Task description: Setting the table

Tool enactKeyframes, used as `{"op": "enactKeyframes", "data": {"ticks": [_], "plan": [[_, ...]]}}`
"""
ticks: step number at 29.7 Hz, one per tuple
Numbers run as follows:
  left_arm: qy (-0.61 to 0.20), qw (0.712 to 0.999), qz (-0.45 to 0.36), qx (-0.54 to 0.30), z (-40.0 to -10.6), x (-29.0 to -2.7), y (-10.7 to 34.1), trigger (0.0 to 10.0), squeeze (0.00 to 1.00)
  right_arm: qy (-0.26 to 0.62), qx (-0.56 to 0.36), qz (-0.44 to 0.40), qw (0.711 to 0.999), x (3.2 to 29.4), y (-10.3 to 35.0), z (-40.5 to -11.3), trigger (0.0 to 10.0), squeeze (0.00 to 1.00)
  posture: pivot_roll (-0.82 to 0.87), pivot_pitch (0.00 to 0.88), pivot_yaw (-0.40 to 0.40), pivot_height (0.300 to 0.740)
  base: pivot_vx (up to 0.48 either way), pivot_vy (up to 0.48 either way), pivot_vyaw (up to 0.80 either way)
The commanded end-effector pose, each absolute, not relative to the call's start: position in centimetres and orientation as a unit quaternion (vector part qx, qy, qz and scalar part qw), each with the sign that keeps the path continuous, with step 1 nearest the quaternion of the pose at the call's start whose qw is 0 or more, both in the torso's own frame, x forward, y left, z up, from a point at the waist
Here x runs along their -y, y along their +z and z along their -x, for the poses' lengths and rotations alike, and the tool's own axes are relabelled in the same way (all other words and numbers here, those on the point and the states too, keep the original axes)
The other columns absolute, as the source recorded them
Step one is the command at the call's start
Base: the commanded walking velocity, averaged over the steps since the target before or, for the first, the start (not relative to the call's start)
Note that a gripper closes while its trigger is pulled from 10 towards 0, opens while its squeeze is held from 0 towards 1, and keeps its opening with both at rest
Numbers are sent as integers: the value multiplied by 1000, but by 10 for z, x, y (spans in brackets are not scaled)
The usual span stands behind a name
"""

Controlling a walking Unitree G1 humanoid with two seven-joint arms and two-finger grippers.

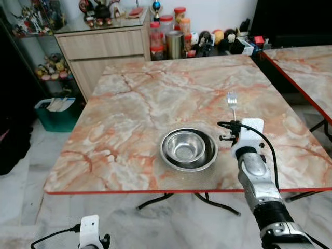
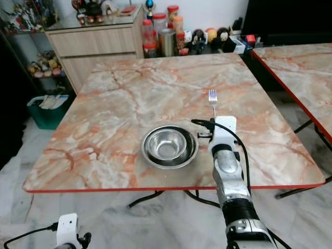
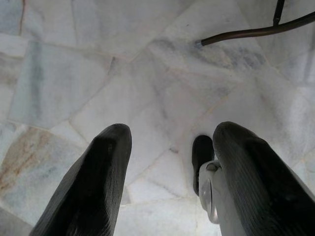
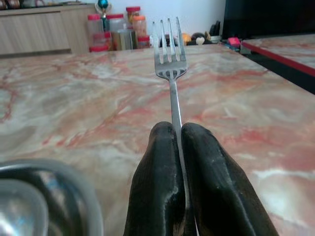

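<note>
light: bright, even indoor | shadows: soft | focus: sharp — near bowl [image 4: 44, 196] blurred in right wrist view

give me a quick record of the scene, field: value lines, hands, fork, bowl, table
right hand: shut on the fork, above the table just right of the bowl
fork: handle pinched between the fingers, tines pointing away from the robot
bowl: steel, upright, on the table near its front edge, looks like two nested
table: marble-patterned top with red edge
left hand: open, hanging low over the floor
</note>
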State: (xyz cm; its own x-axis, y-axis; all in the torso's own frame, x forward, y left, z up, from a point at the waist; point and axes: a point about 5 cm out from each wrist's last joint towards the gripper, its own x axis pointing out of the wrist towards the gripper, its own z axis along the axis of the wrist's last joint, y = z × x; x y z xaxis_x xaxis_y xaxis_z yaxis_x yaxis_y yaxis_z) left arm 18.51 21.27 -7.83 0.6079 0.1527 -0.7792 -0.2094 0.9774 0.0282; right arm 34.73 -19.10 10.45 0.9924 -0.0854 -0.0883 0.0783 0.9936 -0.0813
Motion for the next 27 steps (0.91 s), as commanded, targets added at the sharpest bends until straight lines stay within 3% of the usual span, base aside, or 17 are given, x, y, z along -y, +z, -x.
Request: {"op": "enactKeyframes", "data": {"ticks": [1,13,18,27], "plan": [[107,892,32,-438,-180,-218,-80,10000,0,-33,-50,33,998,187,108,-350,10000,0,-28,0,76,740,0,0,0],[106,890,32,-442,-180,-218,-80,10000,0,-13,-69,49,996,183,108,-353,10000,0,-24,0,75,740,0,0,0],[105,891,35,-441,-185,-213,-79,10000,0,-7,-133,39,990,191,94,-358,10000,0,-24,0,74,740,0,0,0],[106,891,35,-441,-190,-215,-77,10000,0,21,-152,41,987,188,90,-361,10000,0,-21,0,73,740,0,0,0]]}}
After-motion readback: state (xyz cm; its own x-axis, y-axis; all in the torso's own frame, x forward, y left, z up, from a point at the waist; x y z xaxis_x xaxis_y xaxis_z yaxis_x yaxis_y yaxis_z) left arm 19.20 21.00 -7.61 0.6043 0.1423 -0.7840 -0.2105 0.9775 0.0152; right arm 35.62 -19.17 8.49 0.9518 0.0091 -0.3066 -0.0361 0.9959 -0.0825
